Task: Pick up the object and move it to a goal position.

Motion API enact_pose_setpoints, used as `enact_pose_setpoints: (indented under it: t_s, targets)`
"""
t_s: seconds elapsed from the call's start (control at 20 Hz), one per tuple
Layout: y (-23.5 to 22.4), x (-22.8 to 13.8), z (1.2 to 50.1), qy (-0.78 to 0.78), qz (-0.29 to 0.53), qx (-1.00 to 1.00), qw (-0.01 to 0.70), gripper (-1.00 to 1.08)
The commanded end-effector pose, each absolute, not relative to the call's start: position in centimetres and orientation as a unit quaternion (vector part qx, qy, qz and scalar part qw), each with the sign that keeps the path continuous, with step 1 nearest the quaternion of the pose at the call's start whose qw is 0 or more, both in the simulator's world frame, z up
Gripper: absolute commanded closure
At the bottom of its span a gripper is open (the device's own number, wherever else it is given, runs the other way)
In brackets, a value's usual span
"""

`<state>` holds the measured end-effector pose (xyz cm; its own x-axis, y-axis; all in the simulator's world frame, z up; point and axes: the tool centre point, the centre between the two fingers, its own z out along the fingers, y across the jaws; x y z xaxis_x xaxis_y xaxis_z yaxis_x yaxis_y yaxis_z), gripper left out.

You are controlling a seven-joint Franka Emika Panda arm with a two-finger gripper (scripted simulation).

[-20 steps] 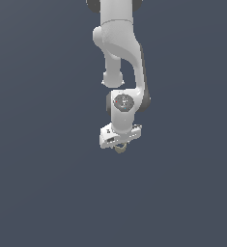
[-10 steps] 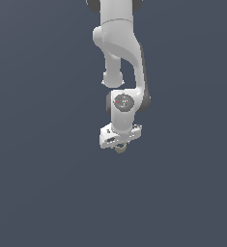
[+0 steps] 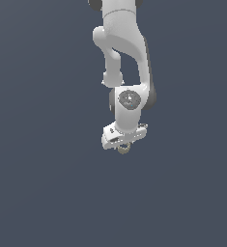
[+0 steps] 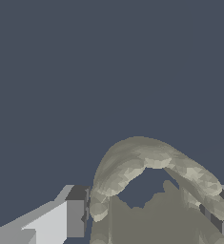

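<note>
Gripper (image 3: 123, 144) points down, fingers (image 4: 75, 217) wide apart, pinching tan ring (image 3: 124, 148) between tips; ring sits right under hand. Two-sided pinch likely there to keep it steady for carry.

I am working in a bare simulated scene, not any real room. A flat, featureless slate-blue backdrop (image 3: 37, 193) fills both views with no walls, floor seams or furniture, and the white Panda arm (image 3: 127, 58) has smooth, rendered shading.
</note>
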<state>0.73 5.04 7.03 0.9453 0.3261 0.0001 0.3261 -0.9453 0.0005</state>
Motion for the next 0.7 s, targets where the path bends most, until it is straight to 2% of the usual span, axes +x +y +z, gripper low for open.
enact_pose_setpoints:
  t_s: [0.0, 0.65]
  targets:
    - [5.7, 1.6, 8.4, 0.166, 0.0, 0.986, 0.0, 1.08]
    - [10.1, 7.4, 17.1, 0.166, 0.0, 0.986, 0.0, 1.08]
